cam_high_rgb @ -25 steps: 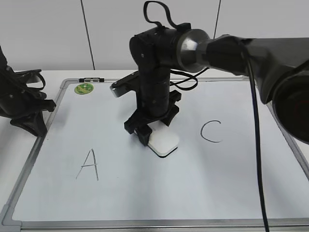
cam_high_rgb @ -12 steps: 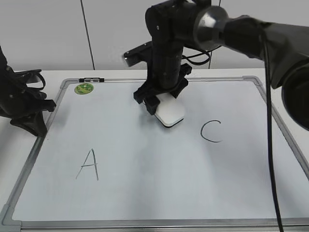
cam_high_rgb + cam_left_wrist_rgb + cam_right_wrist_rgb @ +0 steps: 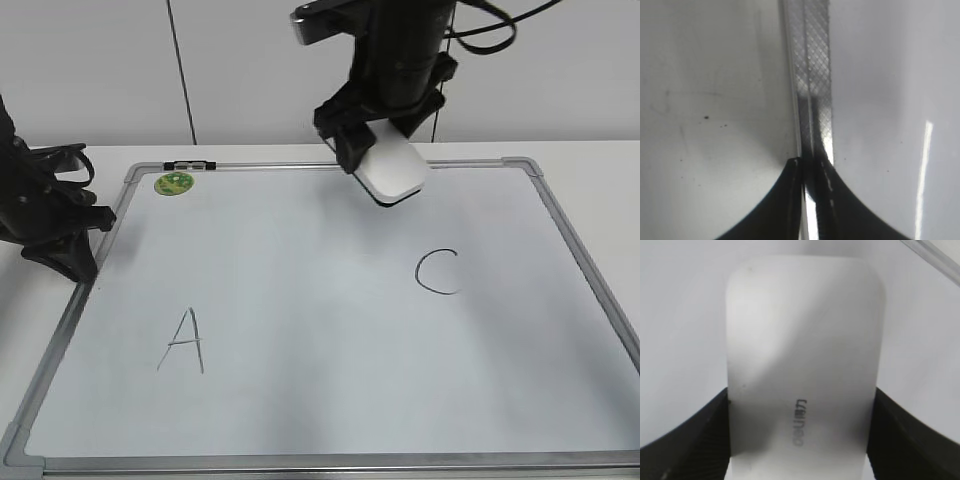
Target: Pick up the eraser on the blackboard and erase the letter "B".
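My right gripper (image 3: 382, 150) is shut on the white eraser (image 3: 394, 169) and holds it in the air above the far middle of the blackboard (image 3: 330, 400). In the right wrist view the eraser (image 3: 802, 370) fills the frame between the two black fingers (image 3: 695, 440), with its grey lettering showing. No letter "B" shows on the board; the space between the black "A" (image 3: 184, 341) and the black "C" (image 3: 438, 272) is blank. My left gripper (image 3: 70, 260) rests shut at the board's left frame (image 3: 812, 75), holding nothing.
A small round green magnet (image 3: 174, 183) sits at the board's far left corner, with a dark clip (image 3: 188, 164) on the frame behind it. A white wall stands behind the table.
My right gripper has lifted the eraser off the middle of the board and carried it up and toward the far right. The left arm has not moved.
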You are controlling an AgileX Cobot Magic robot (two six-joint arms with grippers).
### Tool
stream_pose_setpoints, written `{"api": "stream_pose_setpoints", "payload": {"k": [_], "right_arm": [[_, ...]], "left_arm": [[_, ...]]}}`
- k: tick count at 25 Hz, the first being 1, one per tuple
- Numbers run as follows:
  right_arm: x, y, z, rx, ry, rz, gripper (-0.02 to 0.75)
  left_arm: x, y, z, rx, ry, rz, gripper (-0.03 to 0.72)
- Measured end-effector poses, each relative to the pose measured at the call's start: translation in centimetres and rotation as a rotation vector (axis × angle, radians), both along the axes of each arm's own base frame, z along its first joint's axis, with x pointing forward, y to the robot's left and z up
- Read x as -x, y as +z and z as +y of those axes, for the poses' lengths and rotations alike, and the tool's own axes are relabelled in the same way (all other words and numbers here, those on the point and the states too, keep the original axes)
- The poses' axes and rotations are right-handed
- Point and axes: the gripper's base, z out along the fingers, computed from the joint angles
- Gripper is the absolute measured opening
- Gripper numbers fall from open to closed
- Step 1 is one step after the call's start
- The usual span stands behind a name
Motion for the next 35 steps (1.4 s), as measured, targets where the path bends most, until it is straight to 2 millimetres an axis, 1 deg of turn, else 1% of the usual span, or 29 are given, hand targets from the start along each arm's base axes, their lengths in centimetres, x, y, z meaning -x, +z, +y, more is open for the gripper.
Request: {"api": "stream_pose_setpoints", "payload": {"k": [1, 3, 6, 8, 9, 10, 11, 13, 14, 16, 18, 21, 24, 26, 33, 35], "right_arm": [[0.5, 0.5, -1.2, 0.003, -0.017, 0.008, 0.537], [1.2, 0.9, -3.4, 0.014, -0.056, 0.029, 0.537], [2.3, 0.5, -6.8, 0.037, -0.117, 0.083, 0.537], [3.1, -0.3, -9.1, 0.052, -0.17, 0.127, 0.537], [3.6, -0.6, -10.6, 0.058, -0.207, 0.154, 0.537], [3.9, -0.7, -11.7, 0.055, -0.234, 0.158, 0.537], [4.3, -1.2, -12.8, 0.054, -0.264, 0.174, 0.537], [4.7, -1.9, -15.2, 0.026, -0.335, 0.183, 0.537], [4.8, -2.6, -16.3, 0.01, -0.372, 0.198, 0.537], [4.9, -3.4, -18.3, -0.019, -0.437, 0.207, 0.537], [4.9, -4.2, -19.6, -0.036, -0.479, 0.209, 0.537], [4.8, -4.8, -21.3, -0.062, -0.533, 0.187, 0.537], [4.4, -5.1, -22.2, -0.085, -0.564, 0.167, 0.537], [3.9, -5.8, -22.4, -0.087, -0.57, 0.164, 0.537], [2.4, -9.4, -22.5, -0.077, -0.571, 0.208, 0.537], [2.0, -10.1, -22.5, -0.074, -0.569, 0.217, 0.537]], "left_arm": [[0.0, 0.0, 0.0, 0.0, 0.0, 0.0, 0.032], [0.0, 0.0, 0.0, 0.0, 0.0, 0.0, 0.032], [0.0, 0.0, 0.0, 0.0, 0.0, 0.0, 0.032], [0.0, 0.0, 0.0, 0.0, 0.0, 0.0, 0.032], [0.0, 0.0, 0.0, 0.0, 0.0, 0.0, 0.032], [0.0, 0.0, 0.0, 0.0, 0.0, 0.0, 0.032], [0.0, 0.0, 0.0, 0.0, 0.0, 0.0, 0.032], [0.0, 0.0, 0.0, 0.0, 0.0, 0.0, 0.032], [0.0, 0.0, 0.0, 0.0, 0.0, 0.0, 0.032], [0.0, 0.0, 0.0, 0.0, 0.0, 0.0, 0.033], [0.0, 0.0, 0.0, 0.0, 0.0, 0.0, 0.032], [0.0, 0.0, 0.0, 0.0, 0.0, 0.0, 0.032], [0.0, 0.0, 0.0, 0.0, 0.0, 0.0, 0.032], [0.0, 0.0, 0.0, 0.0, 0.0, 0.0, 0.032], [0.0, 0.0, 0.0, 0.0, 0.0, 0.0, 0.032], [0.0, 0.0, 0.0, 0.0, 0.0, 0.0, 0.032]]}}
